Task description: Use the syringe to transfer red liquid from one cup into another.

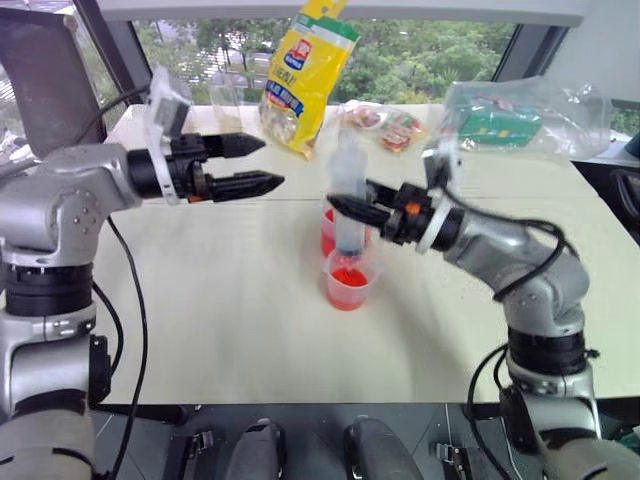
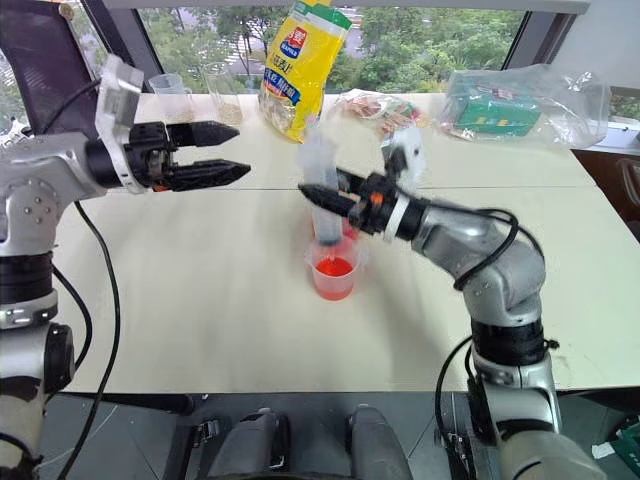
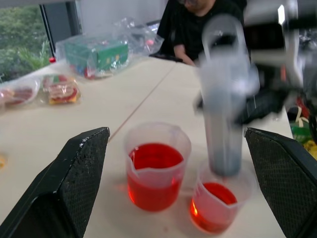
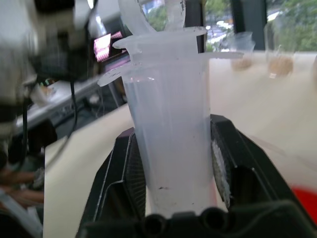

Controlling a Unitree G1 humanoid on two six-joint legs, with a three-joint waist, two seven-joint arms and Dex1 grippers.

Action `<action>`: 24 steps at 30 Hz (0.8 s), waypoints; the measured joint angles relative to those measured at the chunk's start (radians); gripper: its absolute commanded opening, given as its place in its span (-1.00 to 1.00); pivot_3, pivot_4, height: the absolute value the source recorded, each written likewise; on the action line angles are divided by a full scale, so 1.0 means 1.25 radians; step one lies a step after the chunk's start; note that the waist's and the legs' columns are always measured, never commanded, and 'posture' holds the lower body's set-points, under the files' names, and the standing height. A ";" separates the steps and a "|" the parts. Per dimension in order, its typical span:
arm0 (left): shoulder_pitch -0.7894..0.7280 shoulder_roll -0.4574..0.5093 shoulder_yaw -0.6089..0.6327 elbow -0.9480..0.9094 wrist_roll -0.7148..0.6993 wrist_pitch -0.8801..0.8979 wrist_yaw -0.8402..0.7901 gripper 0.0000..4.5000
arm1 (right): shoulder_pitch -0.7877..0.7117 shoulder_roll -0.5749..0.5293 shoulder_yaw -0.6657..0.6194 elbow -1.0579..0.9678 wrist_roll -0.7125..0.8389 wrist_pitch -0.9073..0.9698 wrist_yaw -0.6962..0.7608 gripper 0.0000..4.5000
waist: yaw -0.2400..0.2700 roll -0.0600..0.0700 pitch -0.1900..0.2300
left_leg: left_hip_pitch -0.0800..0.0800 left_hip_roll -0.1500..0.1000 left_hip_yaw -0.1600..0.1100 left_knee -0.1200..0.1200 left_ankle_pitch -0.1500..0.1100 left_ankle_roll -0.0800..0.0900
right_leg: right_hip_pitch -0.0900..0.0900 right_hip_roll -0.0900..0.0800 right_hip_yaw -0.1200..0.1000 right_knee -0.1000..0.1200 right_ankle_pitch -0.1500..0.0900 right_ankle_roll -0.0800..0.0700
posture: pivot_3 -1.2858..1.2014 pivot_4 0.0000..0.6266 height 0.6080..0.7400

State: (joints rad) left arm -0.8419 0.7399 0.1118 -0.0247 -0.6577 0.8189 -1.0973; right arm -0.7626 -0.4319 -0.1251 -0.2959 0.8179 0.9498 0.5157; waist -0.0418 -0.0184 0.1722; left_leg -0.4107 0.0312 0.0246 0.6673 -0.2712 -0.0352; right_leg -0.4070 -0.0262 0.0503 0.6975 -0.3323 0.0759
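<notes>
Head views, frame centre: two clear cups, near cup (image 1: 349,281) and far cup (image 3: 154,166), both part-filled with red liquid (image 3: 155,157); syringe (image 1: 348,200) upright over near cup, clamped by right gripper (image 1: 345,210). Left wrist: left gripper (image 1: 262,164) spread wide, empty. Right wrist: syringe barrel pinched between black fingers (image 4: 224,158).

Bright daylight comes through the windows (image 1: 420,50) behind the table (image 1: 200,300), which is evenly lit with only faint shadows. The syringe (image 3: 223,114) smears with motion blur in the left wrist view (the person behind it is soft too).
</notes>
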 measured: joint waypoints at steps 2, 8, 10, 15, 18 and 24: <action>0.025 -0.008 -0.003 -0.024 0.000 -0.006 0.012 0.99 | -0.106 -0.006 -0.048 0.081 0.025 0.080 -0.072 -0.37 | -0.001 0.000 0.000 | 0.000 0.000 0.000 0.000 0.000 0.000 | 0.000 0.000 0.000 0.000 0.000 0.000 | 0.03 -0.52 1.00; 0.080 -0.027 -0.009 -0.075 -0.001 -0.021 0.047 0.99 | -0.316 -0.149 0.008 0.409 -0.103 0.314 -0.194 -0.37 | 0.002 0.000 0.000 | -0.001 0.000 0.001 -0.002 -0.001 0.001 | 0.000 -0.001 0.000 -0.004 0.000 0.000 | 0.03 -0.52 1.00; 0.085 -0.029 -0.008 -0.077 -0.002 -0.020 0.055 0.99 | -0.316 -0.167 0.058 0.451 -0.139 0.328 -0.181 -0.37 | 0.000 0.000 0.000 | -0.002 0.000 0.001 -0.002 -0.001 0.002 | -0.001 0.000 0.001 -0.005 0.000 0.000 | 0.03 -0.52 1.00; 0.112 -0.040 -0.007 -0.119 -0.022 -0.016 0.082 0.99 | -0.297 -0.179 0.214 0.580 -0.240 0.357 -0.123 -0.37 | -0.003 0.000 0.000 | -0.006 0.000 0.002 -0.003 -0.002 0.003 | -0.004 0.000 0.001 -0.006 0.000 0.000 | 0.03 -0.52 1.00; 0.134 -0.038 -0.003 -0.142 -0.027 -0.013 0.097 0.99 | -0.296 -0.178 0.263 0.632 -0.279 0.371 -0.093 -0.37 | -0.002 0.000 0.000 | -0.008 0.000 0.002 -0.002 -0.002 0.003 | -0.006 0.000 0.001 -0.006 0.000 0.000 | 0.03 -0.52 1.00; 0.156 -0.032 0.002 -0.173 -0.043 -0.008 0.120 0.99 | -0.295 -0.171 0.322 0.679 -0.337 0.363 -0.027 -0.37 | -0.001 0.000 0.000 | -0.009 0.000 0.002 -0.001 -0.002 0.003 | -0.007 0.000 0.001 -0.006 0.000 0.000 | 0.03 -0.52 1.00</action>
State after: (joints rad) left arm -0.6470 0.7003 0.1137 -0.2405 -0.7115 0.8087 -0.9474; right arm -1.1307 -0.6455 0.2779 0.5530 0.3962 1.4035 0.4816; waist -0.0433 -0.0183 0.1722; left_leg -0.4222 0.0312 0.0271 0.6662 -0.2732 -0.0317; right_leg -0.4154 -0.0267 0.0515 0.6900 -0.3320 0.0762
